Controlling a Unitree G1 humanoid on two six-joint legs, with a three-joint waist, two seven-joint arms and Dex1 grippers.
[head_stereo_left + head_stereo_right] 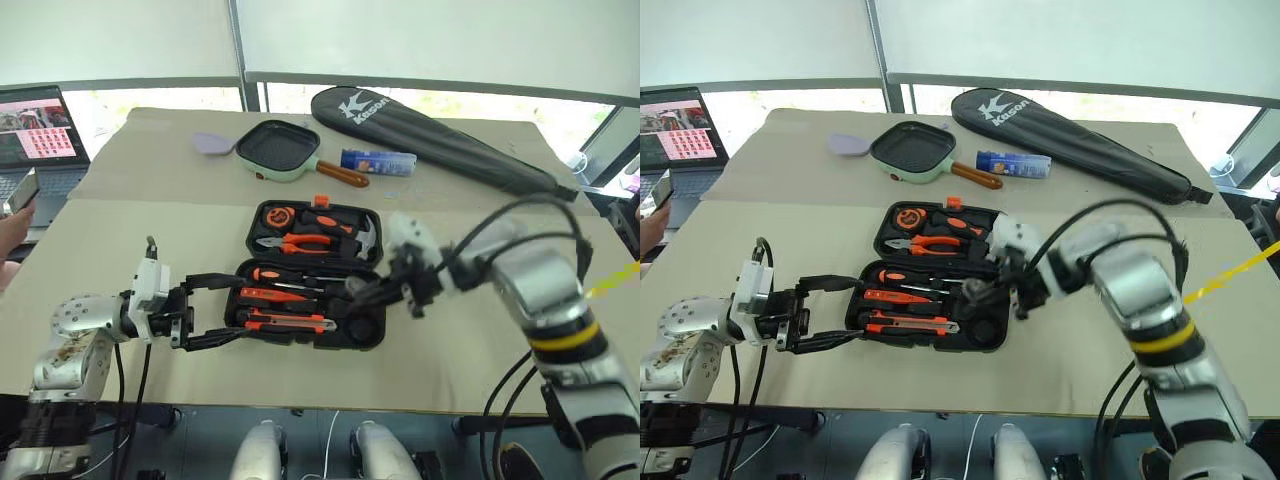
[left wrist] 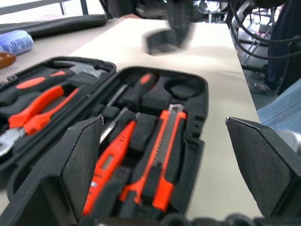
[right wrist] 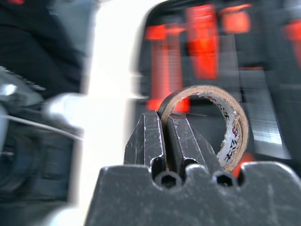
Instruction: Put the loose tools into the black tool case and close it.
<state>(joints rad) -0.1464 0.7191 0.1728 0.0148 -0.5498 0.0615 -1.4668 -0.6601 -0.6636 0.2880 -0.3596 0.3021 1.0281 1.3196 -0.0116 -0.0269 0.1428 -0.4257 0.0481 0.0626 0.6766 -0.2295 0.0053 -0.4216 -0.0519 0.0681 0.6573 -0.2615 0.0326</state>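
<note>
A beige table (image 1: 120, 230) stands before bright windows (image 1: 420, 100) with white blinds (image 1: 430, 40) drawn

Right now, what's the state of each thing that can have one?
black tool case: open, lying flat on the table.
left claw: open, at the case's left end, holding nothing.
right claw: shut on the tape roll, pinching its wall above the case.
utility knife: seated in the front slot.
racket bag: zipped shut.
laptop: open, screen lit.

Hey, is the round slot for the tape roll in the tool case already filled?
No. The round slot at the case's front corner sits empty, and the tape roll is pinched in the right tool.
</note>
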